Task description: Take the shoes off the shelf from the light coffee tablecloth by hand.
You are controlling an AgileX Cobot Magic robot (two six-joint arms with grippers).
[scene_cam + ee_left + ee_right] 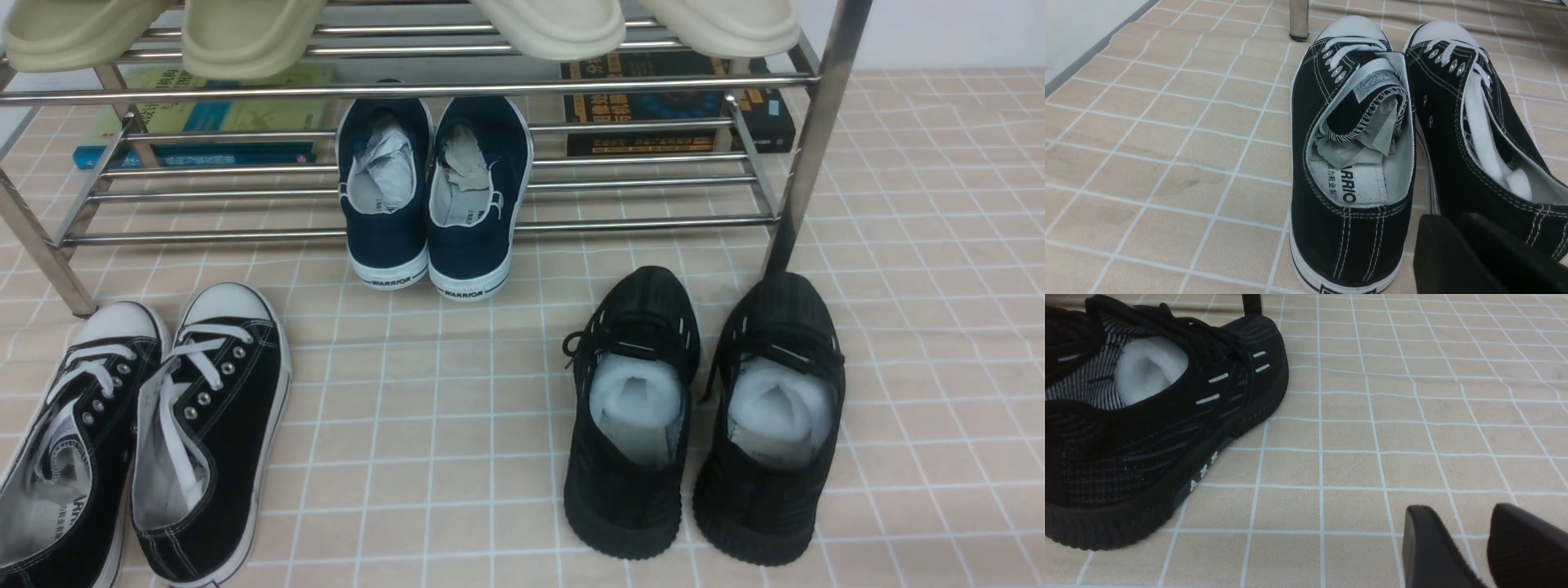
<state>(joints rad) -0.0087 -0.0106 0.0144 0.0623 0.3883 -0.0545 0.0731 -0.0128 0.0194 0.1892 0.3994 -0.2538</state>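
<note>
Already the shoes [139, 441] sit side by side on the light coffee tablecloth [457, 441], off the shelf [408, 86], toes pointing toward its left post. The left hand [1457, 253] hovers just behind the heel of one of the pair; its fingers look close together and grip nothing, though whether they are fully closed I cannot tell. The right hand [1470, 547] hangs open over bare cloth, near a black knit sneaker [1147, 416] and apart from it. Navy slip-ons [433, 196] lie on the lower tier.

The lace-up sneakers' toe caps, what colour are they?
White, on the black lace-up sneakers; clearest in the left wrist view.
</note>
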